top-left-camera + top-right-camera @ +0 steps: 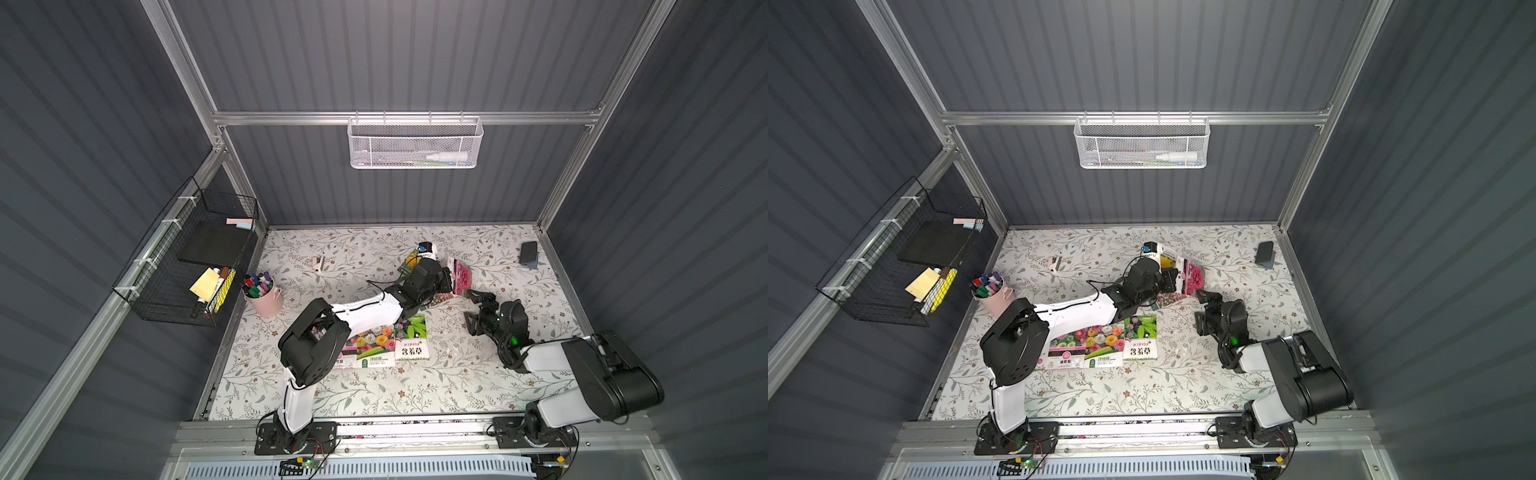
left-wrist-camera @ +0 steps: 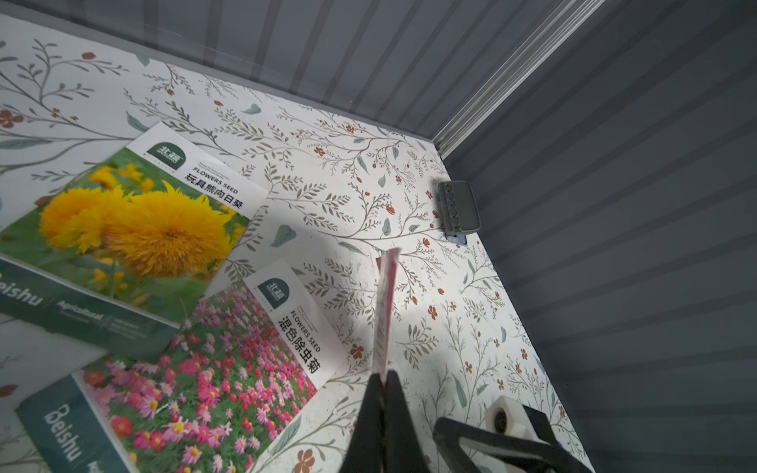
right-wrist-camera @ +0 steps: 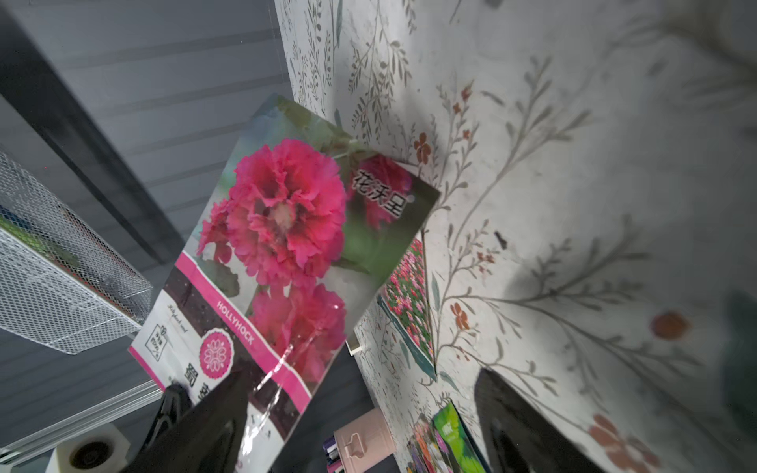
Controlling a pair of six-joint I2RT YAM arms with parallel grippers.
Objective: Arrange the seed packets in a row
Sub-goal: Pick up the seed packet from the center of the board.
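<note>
My left gripper [image 1: 448,281] [image 2: 385,379] is shut on the edge of a pink hollyhock seed packet [image 1: 462,275] [image 2: 387,311] and holds it upright above the table. My right gripper [image 1: 478,297] [image 3: 360,409] stands open right beside it, one finger [image 3: 221,409] overlapping the packet's white label end [image 3: 286,245]. A sunflower packet [image 2: 123,229] [image 1: 411,259] and a pink-daisy packet [image 2: 213,368] lie flat under the left arm. Nearer the front, three packets lie side by side: a pink-label one [image 1: 1065,351], a mixed-flower one [image 1: 1104,345] and a green-leaf one [image 1: 1140,336].
A pink cup of markers [image 1: 262,295] stands at the left edge. A dark flat device [image 1: 528,252] lies in the back right corner, a small white object [image 1: 318,263] at the back left. A black wire basket [image 1: 187,266] and a white mesh basket [image 1: 415,143] hang on the walls.
</note>
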